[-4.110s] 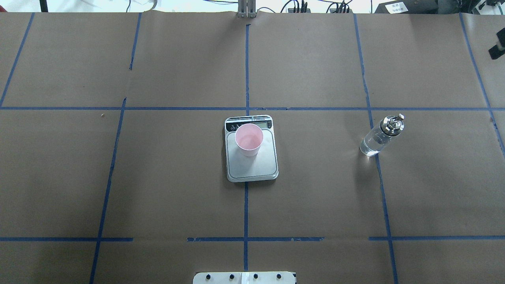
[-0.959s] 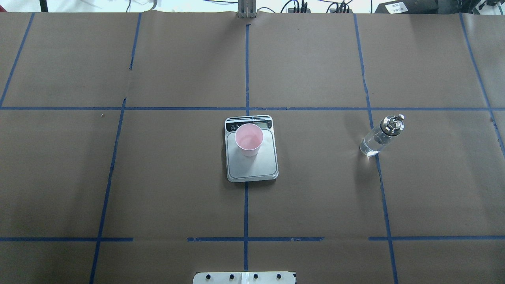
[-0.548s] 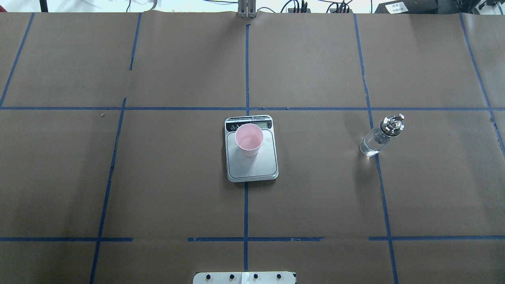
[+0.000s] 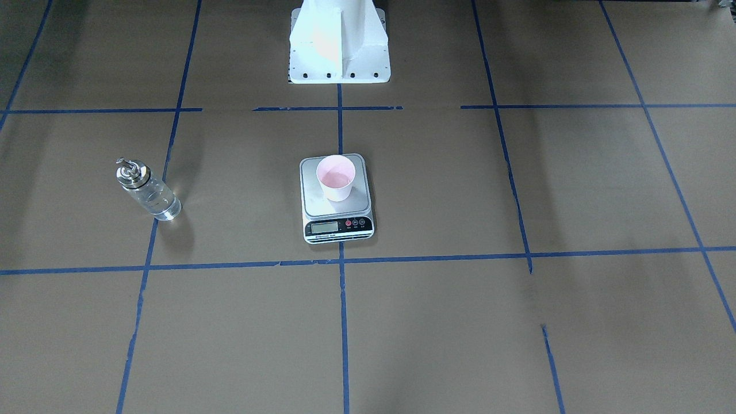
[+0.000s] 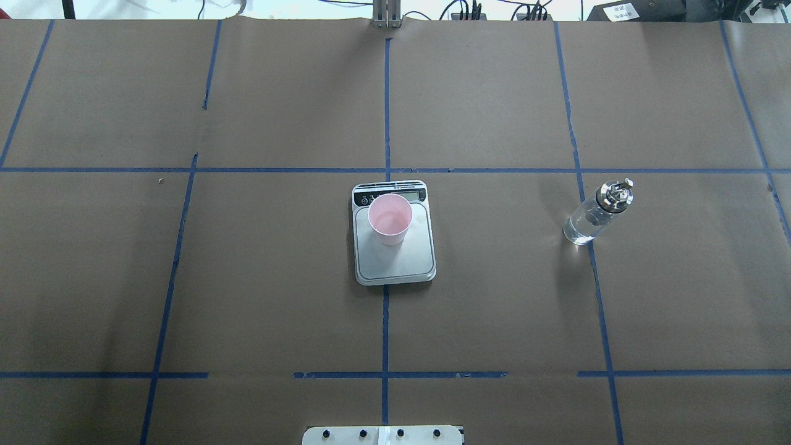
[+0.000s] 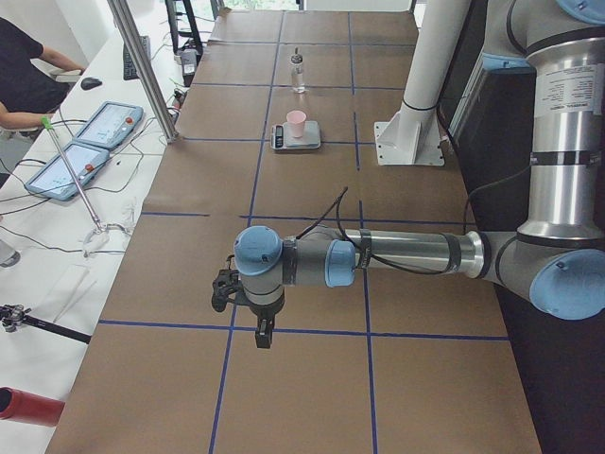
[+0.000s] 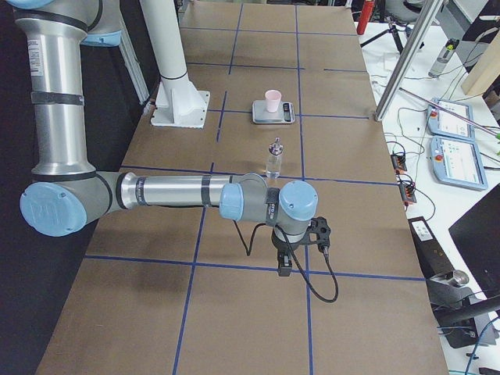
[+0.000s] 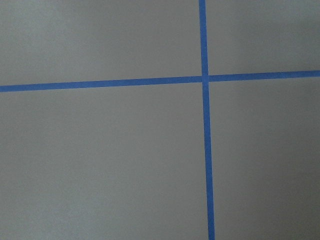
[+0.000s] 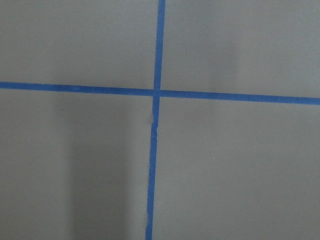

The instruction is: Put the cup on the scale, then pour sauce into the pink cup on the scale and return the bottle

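The pale pink cup (image 5: 390,219) stands upright on the scale's (image 5: 401,262) silver platform at the table's middle, near the display end; it also shows in the front view (image 4: 336,178). The clear bottle (image 5: 593,216) with its silver pourer stands upright on the table to the right, holding clear sauce; it also shows in the front view (image 4: 148,191). My left gripper (image 6: 262,333) hangs over the table's left end, far from both. My right gripper (image 7: 284,266) hangs past the bottle (image 7: 274,158) at the right end. I cannot tell whether either is open or shut.
Brown paper with blue tape grid lines covers the table. The robot's white base (image 4: 338,46) stands in front of the scale. Both wrist views show only paper and tape crossings. Operator tablets (image 6: 80,156) and a person (image 6: 24,76) are beside the far edge.
A dark part at the overhead view's right edge 4.1 s ago has left the view. Cup, scale and bottle have not moved.
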Motion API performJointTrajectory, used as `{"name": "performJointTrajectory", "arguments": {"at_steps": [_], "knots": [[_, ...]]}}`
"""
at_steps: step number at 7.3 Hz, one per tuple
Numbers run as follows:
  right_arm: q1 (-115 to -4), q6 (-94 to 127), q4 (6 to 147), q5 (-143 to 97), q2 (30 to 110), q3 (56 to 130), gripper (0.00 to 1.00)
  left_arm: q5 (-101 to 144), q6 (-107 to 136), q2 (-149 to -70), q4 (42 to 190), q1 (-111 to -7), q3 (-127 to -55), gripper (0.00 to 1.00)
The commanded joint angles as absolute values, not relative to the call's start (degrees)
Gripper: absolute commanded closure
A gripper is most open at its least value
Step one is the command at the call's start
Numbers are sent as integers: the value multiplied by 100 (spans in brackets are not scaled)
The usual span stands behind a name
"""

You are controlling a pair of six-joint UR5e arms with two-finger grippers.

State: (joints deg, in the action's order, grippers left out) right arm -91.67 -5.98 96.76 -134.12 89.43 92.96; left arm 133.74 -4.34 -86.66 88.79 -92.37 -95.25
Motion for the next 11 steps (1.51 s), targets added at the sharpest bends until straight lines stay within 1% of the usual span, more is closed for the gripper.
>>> {"name": "performJointTrajectory", "arguments": {"at_steps": [1, 6, 8, 11], "knots": [[-9167, -598, 9677, -13412, 8912, 9307, 0, 13377, -439, -8675, 8956, -9237, -9536, 0], [-9167, -598, 9668, -13412, 8851, 9316, 0, 13562, -291, -8692, 9280, -9220, -9466, 0], [-9167, -598, 9677, -13412, 8851, 9325, 0, 13535, 157, -8701, 9728, -9211, -9326, 0], [-9167, -598, 9668, -13412, 8851, 9316, 0, 13518, 167, -8692, 9712, -9193, -9316, 0]]}}
